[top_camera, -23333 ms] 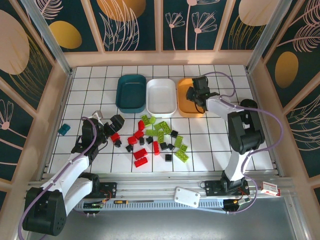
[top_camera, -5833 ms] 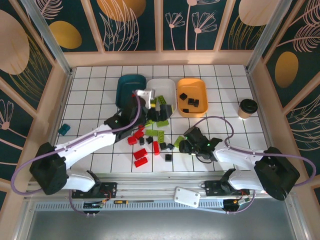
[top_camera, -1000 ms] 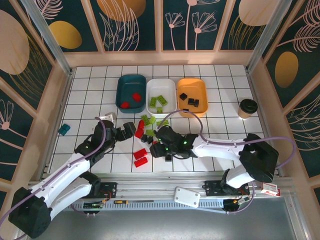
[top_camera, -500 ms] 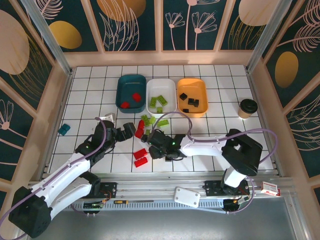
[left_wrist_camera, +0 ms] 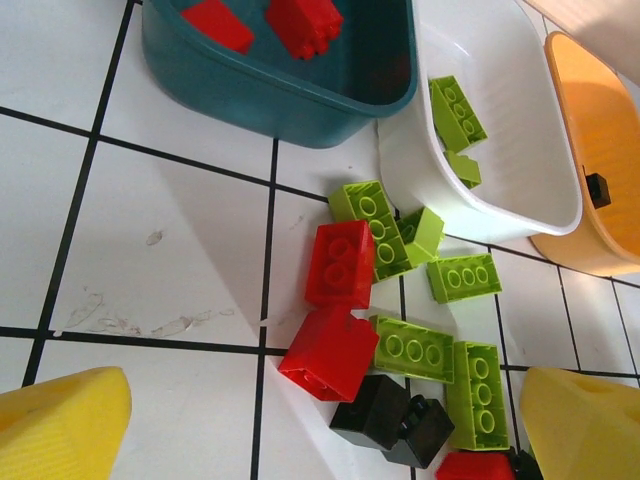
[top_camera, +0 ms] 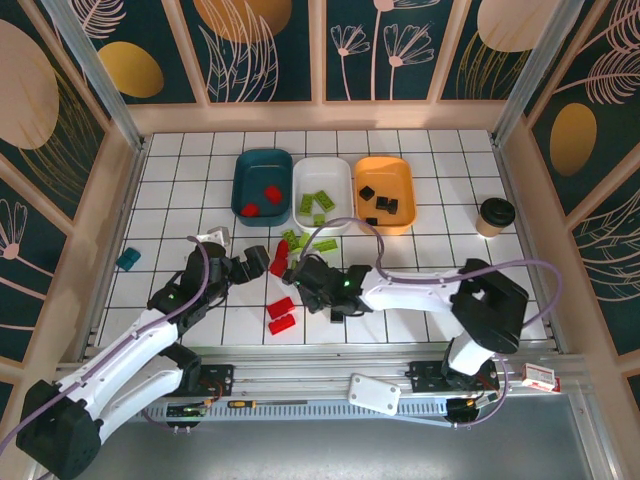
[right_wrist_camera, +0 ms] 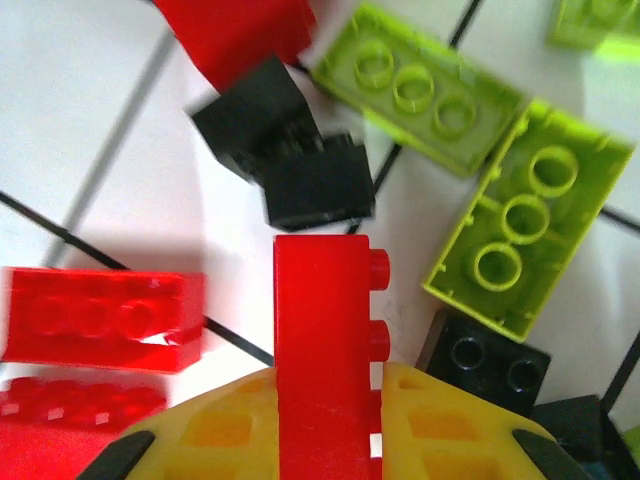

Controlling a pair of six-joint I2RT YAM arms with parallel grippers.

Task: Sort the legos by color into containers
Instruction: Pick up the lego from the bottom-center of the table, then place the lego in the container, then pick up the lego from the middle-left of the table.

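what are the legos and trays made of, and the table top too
The legos: hard moulded plastic, glossy, crisp studs and bright highlights. The trays: likely thin plastic, smooth semi-gloss, rounded rims. The table: smooth white with black grid lines and faint scuffs; laminate or painted board, cannot tell which.

Right end effector (right_wrist_camera: 325, 405), a quarter open one second earlier, has shifted left and closed on a red brick (right_wrist_camera: 322, 320).
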